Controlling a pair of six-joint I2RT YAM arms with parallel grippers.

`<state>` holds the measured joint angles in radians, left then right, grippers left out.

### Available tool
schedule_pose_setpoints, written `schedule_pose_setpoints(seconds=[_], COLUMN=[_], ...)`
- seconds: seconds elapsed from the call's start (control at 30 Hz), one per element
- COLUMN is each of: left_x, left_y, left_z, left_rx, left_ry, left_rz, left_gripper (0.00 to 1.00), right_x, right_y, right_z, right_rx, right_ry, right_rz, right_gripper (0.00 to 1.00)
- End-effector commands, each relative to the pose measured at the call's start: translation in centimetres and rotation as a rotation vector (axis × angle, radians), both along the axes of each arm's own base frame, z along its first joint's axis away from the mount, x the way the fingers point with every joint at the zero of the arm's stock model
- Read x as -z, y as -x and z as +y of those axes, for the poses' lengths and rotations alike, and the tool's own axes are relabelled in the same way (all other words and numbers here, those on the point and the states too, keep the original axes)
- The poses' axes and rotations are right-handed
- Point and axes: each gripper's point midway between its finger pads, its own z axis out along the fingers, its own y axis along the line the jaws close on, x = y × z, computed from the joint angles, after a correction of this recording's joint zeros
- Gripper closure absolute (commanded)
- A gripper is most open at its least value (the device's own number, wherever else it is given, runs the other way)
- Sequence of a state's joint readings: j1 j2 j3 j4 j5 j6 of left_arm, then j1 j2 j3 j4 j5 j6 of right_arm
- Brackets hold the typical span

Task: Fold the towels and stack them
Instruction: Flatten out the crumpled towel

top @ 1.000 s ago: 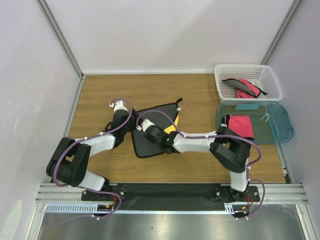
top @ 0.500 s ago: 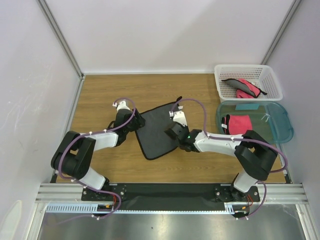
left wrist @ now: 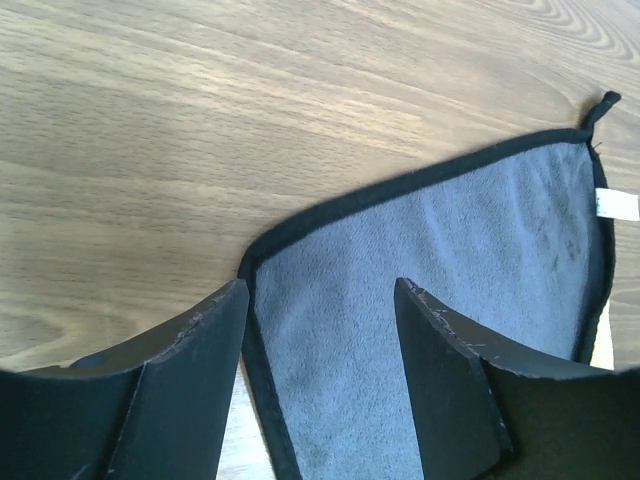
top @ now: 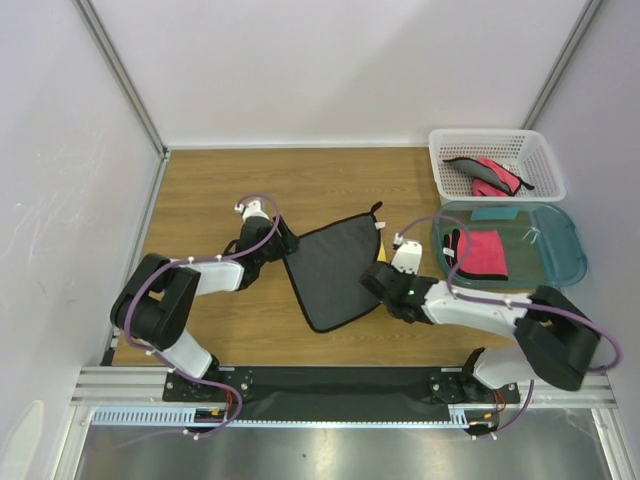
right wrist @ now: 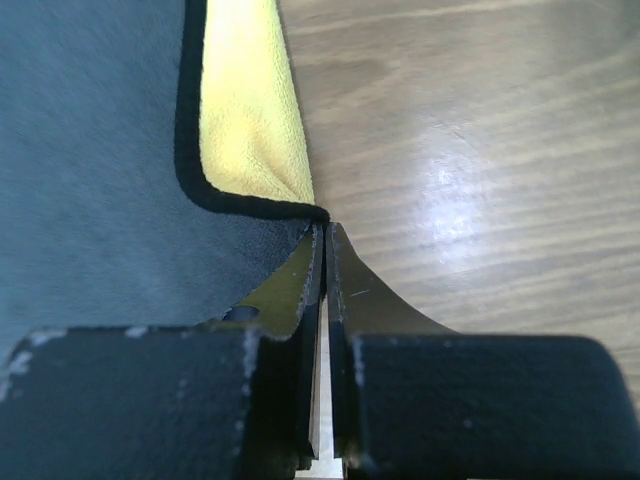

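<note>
Pink towels (top: 482, 252) in basket (top: 446, 150), tub (top: 560, 250); left tool (left wrist: 320, 330) parted, right tool (right wrist: 324, 235) closed, maybe on dark towel (top: 330, 270).

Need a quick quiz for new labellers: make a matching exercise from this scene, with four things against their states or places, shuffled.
Things:
1. left gripper
2. right gripper
3. teal tub
4. black-backed towel

States or places:
A. spread on the table
B. shut
C. open
D. holds a folded pink towel

Pairs: 1-C, 2-B, 3-D, 4-A
</note>
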<state>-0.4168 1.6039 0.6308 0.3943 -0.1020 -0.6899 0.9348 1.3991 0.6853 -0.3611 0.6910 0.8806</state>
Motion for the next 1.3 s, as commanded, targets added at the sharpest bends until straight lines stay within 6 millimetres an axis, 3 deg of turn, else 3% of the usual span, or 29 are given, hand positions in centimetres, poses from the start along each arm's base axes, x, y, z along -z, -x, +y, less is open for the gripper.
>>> schedule_pose_setpoints(seconds=[0.0,0.1,0.27,0.43,0.53,0.7,0.83,1.13,1.27], left_x=[-2.9,-3.9,-4.4,-3.7,-2.8,-1.0,0.8,2.4,3.0], left_y=[-1.5,-1.5,-0.5,0.8,1.3,1.1,1.6,3.2,3.8], left_z=[-2.1,-3.6,-7.3,-11.5,-12.6,-11.8,-9.9,-5.8,-4.7], left_rx=[0.025,0.058,0.156,0.259,0.28,0.241,0.154,-0.014,-0.059], left_ry=[0.05,0.062,0.12,0.138,0.129,0.074,0.016,-0.044,-0.051], left_rz=[-0.087,-0.109,-0.121,-0.1,-0.081,-0.034,0.041,0.098,0.113], left_gripper=[0.34,0.34,0.35,0.38,0.38,0.4,0.39,0.4,0.4], right_x=[-1.7,-2.4,-1.1,0.3,0.8,0.2,-0.4,0.2,0.4], right_y=[-0.9,-1.2,-0.3,0.2,0.5,0.6,0.4,0.6,0.6], right_z=[-0.4,-0.3,-1.3,-2.0,-2.9,-4.4,-5.4,-6.4,-6.6], right_rx=[0.094,0.09,0.113,0.152,0.2,0.234,0.258,0.302,0.305], right_ry=[-0.164,-0.267,-0.284,-0.314,-0.334,-0.342,-0.329,-0.336,-0.341], right_rz=[-0.076,-0.084,-0.036,-0.001,0.022,-0.013,-0.029,-0.016,-0.012], right_gripper=[1.0,1.0,1.0,1.0,1.0,1.0,1.0,0.99,0.94])
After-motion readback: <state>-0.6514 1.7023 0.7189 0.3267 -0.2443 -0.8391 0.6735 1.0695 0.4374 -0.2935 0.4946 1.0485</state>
